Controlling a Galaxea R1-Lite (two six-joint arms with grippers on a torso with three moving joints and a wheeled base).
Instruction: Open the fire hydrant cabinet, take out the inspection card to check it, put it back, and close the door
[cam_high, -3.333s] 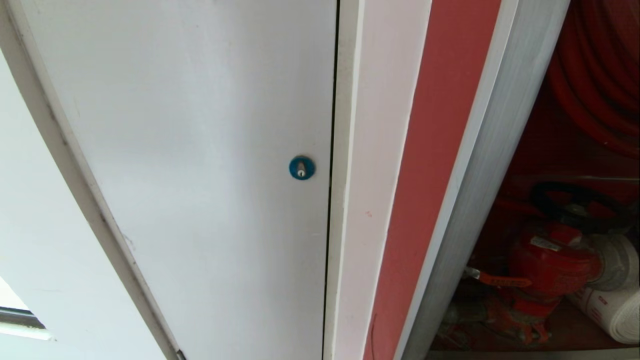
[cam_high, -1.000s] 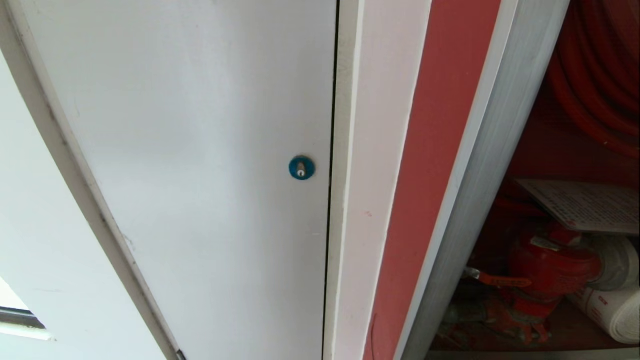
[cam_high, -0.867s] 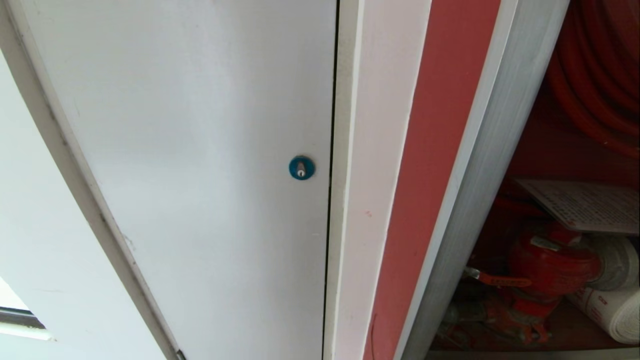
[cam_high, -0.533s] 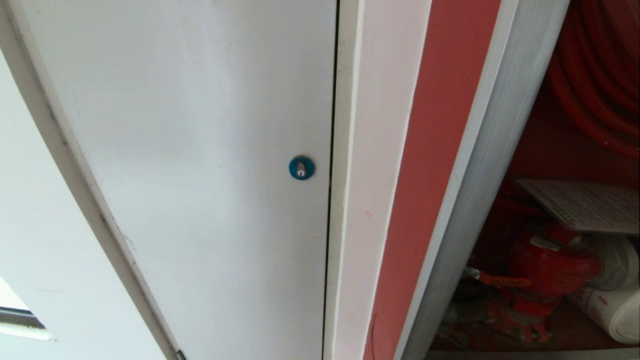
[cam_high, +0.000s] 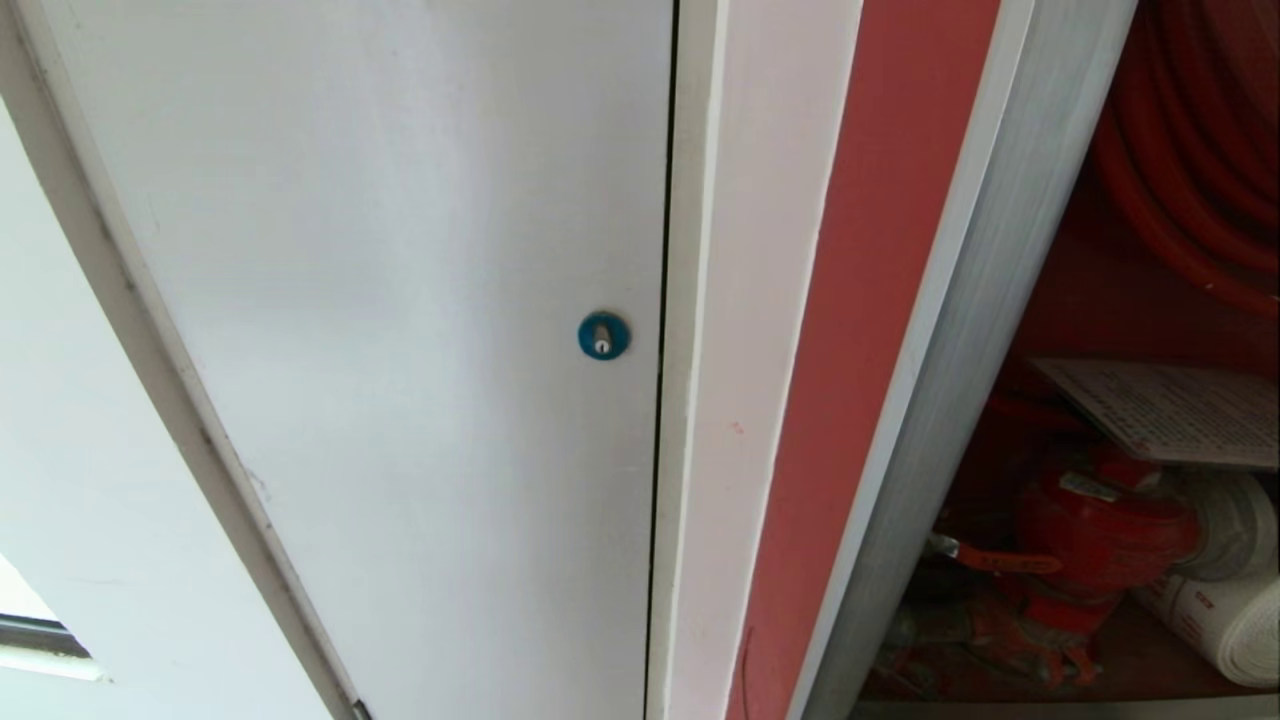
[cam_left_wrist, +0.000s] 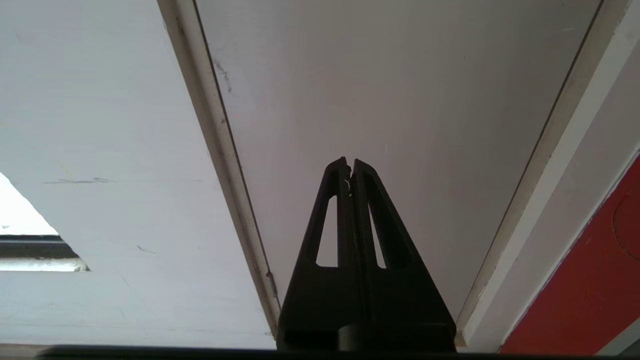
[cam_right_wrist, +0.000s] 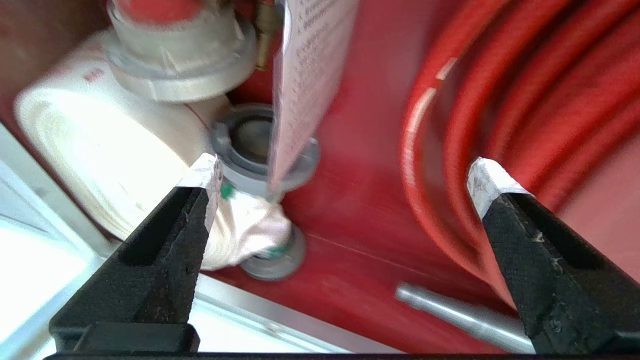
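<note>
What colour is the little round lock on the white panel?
Blue, with a silver keyhole; head view.

In the right wrist view the right gripper (cam_right_wrist: 345, 185) stands wide open and empty inside the fire hydrant cabinet (cam_right_wrist: 370, 125), with the inspection card (cam_right_wrist: 305, 75) at the upper centre, the white rolled hose (cam_right_wrist: 100, 150) at the left and the red hose reel (cam_right_wrist: 525, 100) at the right.
</note>
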